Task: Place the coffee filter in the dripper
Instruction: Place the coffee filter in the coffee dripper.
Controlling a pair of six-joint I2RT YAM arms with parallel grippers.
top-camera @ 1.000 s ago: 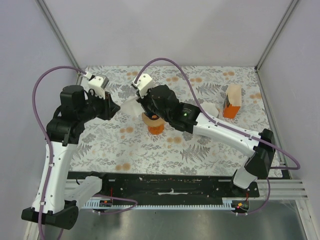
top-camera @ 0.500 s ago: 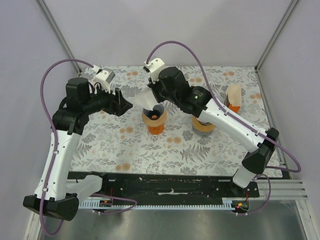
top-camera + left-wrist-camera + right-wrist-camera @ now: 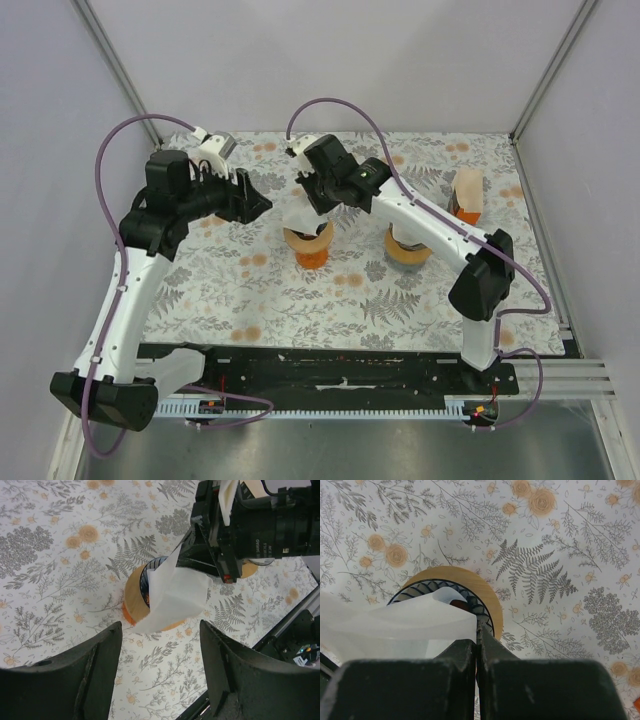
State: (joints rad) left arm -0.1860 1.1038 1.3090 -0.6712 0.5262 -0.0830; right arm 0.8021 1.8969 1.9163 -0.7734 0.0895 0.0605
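The dripper (image 3: pixel 310 245) is an orange cone with a wooden collar (image 3: pixel 134 599) and dark ribbed inside (image 3: pixel 427 586). It stands mid-table. The white paper coffee filter (image 3: pixel 299 217) hangs tilted over its mouth, with its lower end still above the rim (image 3: pixel 395 625). My right gripper (image 3: pixel 477 630) is shut on the filter's edge and sits just above the dripper (image 3: pixel 313 206). My left gripper (image 3: pixel 160 630) is open and holds nothing. It hovers a little to the left of the filter (image 3: pixel 175 597) without touching it (image 3: pixel 262 204).
A second round wooden-collared holder (image 3: pixel 408 248) stands right of the dripper, under the right forearm. An orange and white carton (image 3: pixel 463 205) stands at the right side. The floral tablecloth (image 3: pixel 300 300) is walled in by pale panels at the back and sides.
My left gripper has opened and let go of the filter. The right arm moved down and a little to the right, still holding the filter over the dripper.
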